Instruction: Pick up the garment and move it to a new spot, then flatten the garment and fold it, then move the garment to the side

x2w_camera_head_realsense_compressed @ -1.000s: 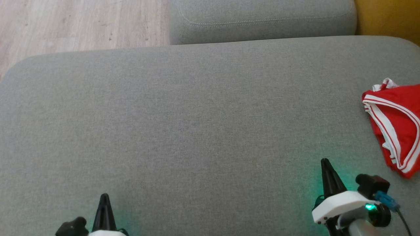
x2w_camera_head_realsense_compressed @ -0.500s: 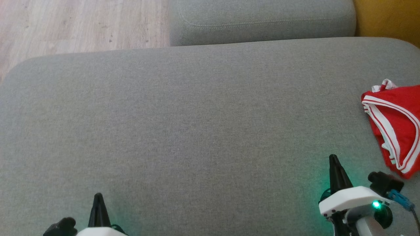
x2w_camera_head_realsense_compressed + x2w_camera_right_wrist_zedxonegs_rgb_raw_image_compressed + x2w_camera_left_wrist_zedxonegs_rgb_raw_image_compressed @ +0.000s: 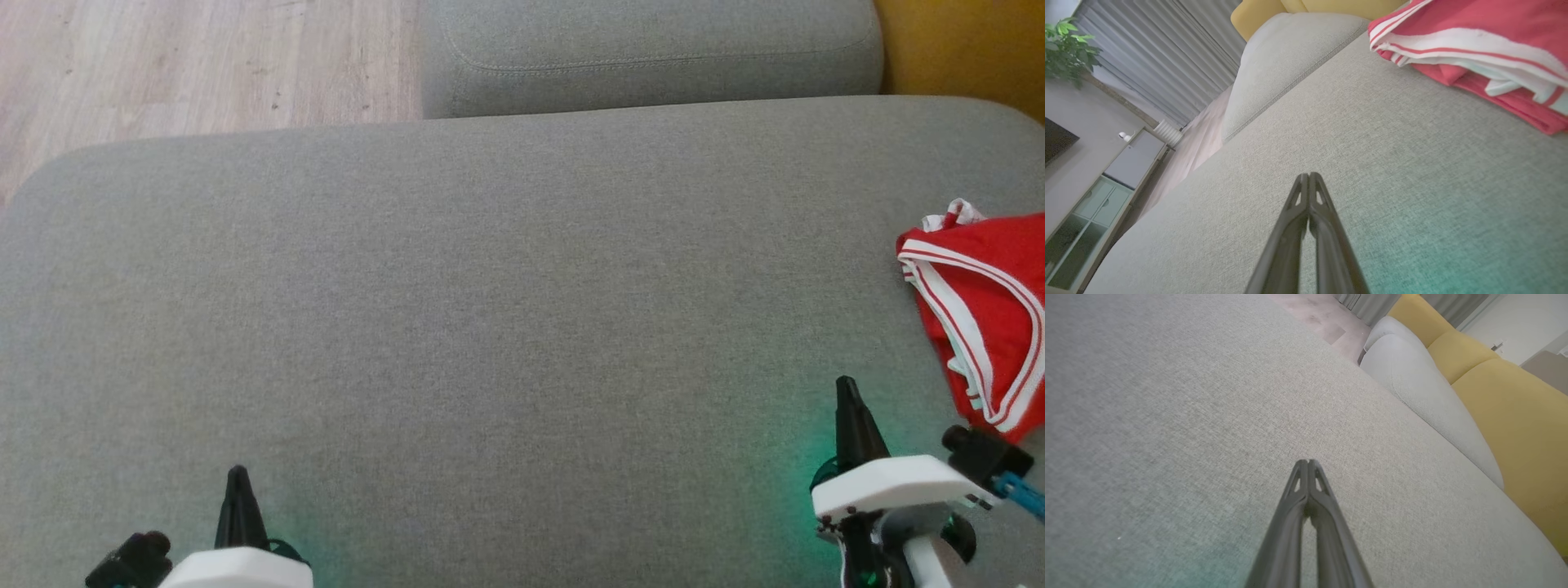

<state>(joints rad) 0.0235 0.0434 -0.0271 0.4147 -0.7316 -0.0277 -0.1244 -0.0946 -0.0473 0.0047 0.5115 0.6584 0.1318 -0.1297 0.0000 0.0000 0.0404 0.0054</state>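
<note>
Red, white-trimmed garment [image 3: 988, 302] lay folded on the grey cushion [image 3: 490, 327], far to its right side and near the right gripper [image 3: 846, 394]. That gripper and the left gripper [image 3: 237, 483] both had fingers pressed together. A stray nudge from the near arm could have unfolded the garment or tipped it off.

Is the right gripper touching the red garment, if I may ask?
Apart: the right wrist view shows bare cushion between the right gripper and the red garment.

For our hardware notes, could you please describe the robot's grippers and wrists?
Left gripper and right gripper each have long, dark, tapering fingers with slotted tips, on white housings glowing green. A black camera with a blue connector sits by the right one.
</note>
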